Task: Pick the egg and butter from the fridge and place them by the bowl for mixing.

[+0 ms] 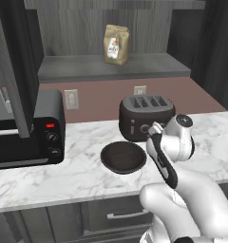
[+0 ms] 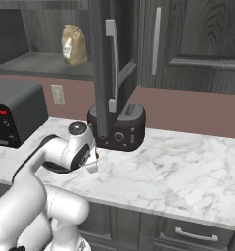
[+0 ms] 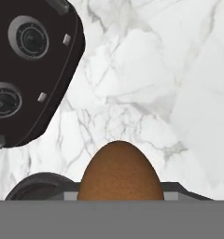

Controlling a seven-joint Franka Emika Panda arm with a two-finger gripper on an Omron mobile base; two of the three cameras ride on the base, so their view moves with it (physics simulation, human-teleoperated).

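Note:
The brown egg sits between my gripper's fingers, and the gripper is shut on it. It hangs above the white marble counter, just right of the dark bowl, whose rim curves at the lower left of the hand view. My white wrist hovers to the right of the bowl and in front of the toaster. The butter and the fridge are out of view.
A black slotted toaster stands behind the bowl, its knobs close by in the hand view. A black toaster oven is at the left. A brown bag rests on the shelf. An open cabinet door hangs over the toaster.

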